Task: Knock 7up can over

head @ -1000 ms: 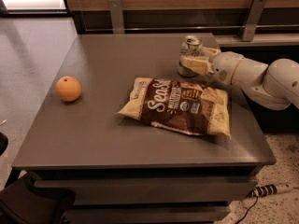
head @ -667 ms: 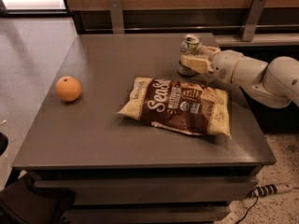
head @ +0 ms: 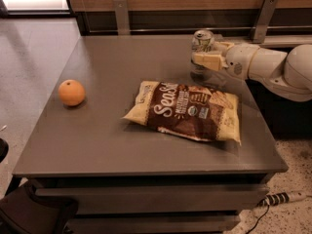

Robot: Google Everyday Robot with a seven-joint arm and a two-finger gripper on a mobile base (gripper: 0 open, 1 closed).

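Note:
The 7up can point(head: 202, 39), silver-white with green markings, stands at the far right of the grey table point(head: 122, 130), roughly upright. My gripper point(head: 204, 56) reaches in from the right on a white arm point(head: 265, 65) and sits right against the can's middle, covering part of its body. The can's lower part is partly hidden behind the gripper. I cannot tell whether the can rests on the table or is slightly raised.
A brown and yellow chip bag point(head: 187, 110) lies flat just in front of the can. An orange point(head: 71, 92) sits near the left edge. A wooden wall with metal brackets point(head: 122, 14) runs behind the table. A power strip point(head: 282, 198) lies on the floor at the right.
The gripper has shifted a little up and away, and the can's top has moved with it. The chip bag and orange have not moved.

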